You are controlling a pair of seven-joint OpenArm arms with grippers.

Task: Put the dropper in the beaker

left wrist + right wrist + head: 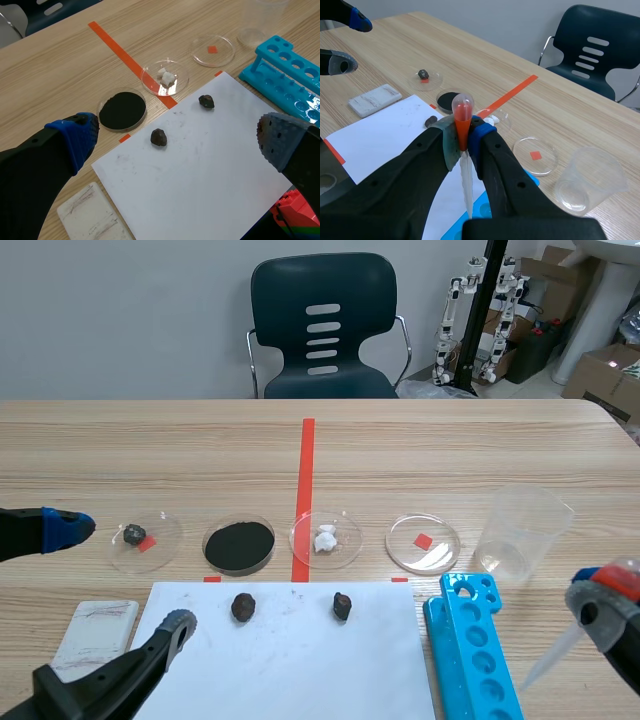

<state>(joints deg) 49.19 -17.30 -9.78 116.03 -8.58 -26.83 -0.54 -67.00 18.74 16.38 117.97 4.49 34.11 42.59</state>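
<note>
The right fingers [492,160] are closed on the dropper [462,112], gripping it at the neck just below its orange-red bulb; the bulb stands above the pads and the clear tip points down past them. The dropper is held in the air over the near right part of the desk [150,440], beside the blue tube rack [475,650], with its tip slanting down toward the rack. The clear beaker [522,530] stands upright on the desk, beyond the dropper and apart from it; the dropper is outside the beaker. The left fingers [75,137] are spread wide and hold nothing; they hang above the near left edge of a white paper sheet [200,170]. Two dark lumps [158,137] rest on the sheet. Four shallow clear dishes [440,555] sit in a row beyond it, one filled with black powder [239,544]. A white block [95,635] lies left of the sheet.
</note>
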